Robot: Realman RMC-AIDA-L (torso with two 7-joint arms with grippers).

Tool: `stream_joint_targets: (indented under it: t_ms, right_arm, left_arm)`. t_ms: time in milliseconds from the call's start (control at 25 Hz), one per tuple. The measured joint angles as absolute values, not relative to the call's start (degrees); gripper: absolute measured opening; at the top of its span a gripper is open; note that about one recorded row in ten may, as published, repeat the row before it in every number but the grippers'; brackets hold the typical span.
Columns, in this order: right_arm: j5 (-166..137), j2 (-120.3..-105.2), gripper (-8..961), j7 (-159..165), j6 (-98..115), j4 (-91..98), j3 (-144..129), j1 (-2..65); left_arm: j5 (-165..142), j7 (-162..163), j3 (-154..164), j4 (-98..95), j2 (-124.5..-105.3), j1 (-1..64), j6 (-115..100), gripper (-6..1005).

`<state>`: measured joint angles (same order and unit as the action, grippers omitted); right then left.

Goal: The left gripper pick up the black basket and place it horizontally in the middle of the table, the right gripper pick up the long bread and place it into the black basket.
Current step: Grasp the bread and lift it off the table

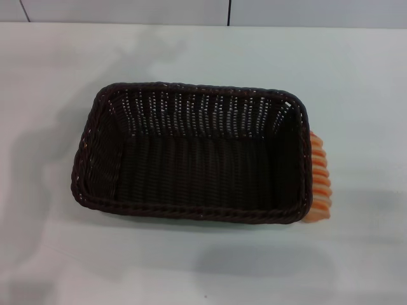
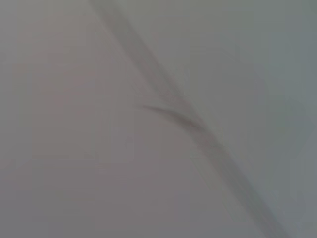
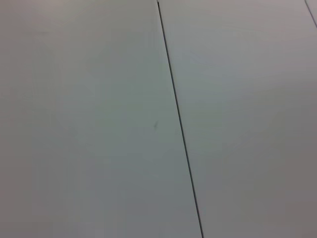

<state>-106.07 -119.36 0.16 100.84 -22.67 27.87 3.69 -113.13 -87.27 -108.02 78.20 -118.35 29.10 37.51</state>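
My head camera looks down on the table [image 1: 57, 267], a plain white, smooth, matte tabletop with soft grey shadows lying across it. Near its middle stands the black basket [image 1: 191, 210], a large rectangular tray of very dark brown-black woven wicker. Its corners are rounded, its rim is a thick braided cord, and its walls slope slightly inward toward a flat woven floor. The far wall is a looser weave (pale light shows through the gaps between the strands). The basket sits upright with its long sides running across my view, and nothing lies inside it.

The long bread [image 1: 320, 181] lies on the table just outside the basket's right-hand short wall, right against it. Only a narrow strip of it shows past the rim: a rounded, ribbed loaf with orange and cream stripes running crosswise. The rest is hidden behind the basket wall.

Neither of my arms appears in the head view. My left wrist camera shows only a blurred pale grey surface crossed by a soft dark diagonal band. My right wrist camera shows a smooth pale surface split by a thin dark seam [image 3: 179, 124]. No fingers appear in either, so I cannot tell whether the jaws of my left gripper or my right gripper are apart or together.
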Motion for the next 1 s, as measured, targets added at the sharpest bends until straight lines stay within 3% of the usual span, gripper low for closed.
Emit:
stream_joint_targets:
  t_ms: [120, 160, 400, 720, 1000]
  right_arm:
    - [-106.1, -119.36, 797, 0.2, 100.7, -22.7, 27.8, 3.8]
    - [-106.1, -119.36, 797, 0.2, 100.7, -22.7, 27.8, 3.9]
    - [-106.1, -119.35, 796, 0.1, 100.4, -22.7, 27.4, 4.4]
    - [-106.1, -119.35, 795, 0.1, 100.4, -21.0, 23.8, 4.7]
    - [-106.1, -119.36, 796, 0.0, 99.4, -18.6, 15.2, 6.0]
  left_arm:
    - [-108.2, -91.0, -101.0, 79.5, -118.29, 24.7, 21.1, 725]
    - [-106.0, -93.7, -92.4, 79.9, -118.12, 21.5, 0.3, 725]
    - [-120.5, -80.4, -77.8, 73.2, -118.1, 19.2, -37.8, 725]
    - [-145.1, -30.2, -74.4, 58.0, -117.89, 13.4, -59.4, 724]
    - [-152.1, 4.0, -78.7, 31.3, -118.09, 16.5, -72.2, 723]
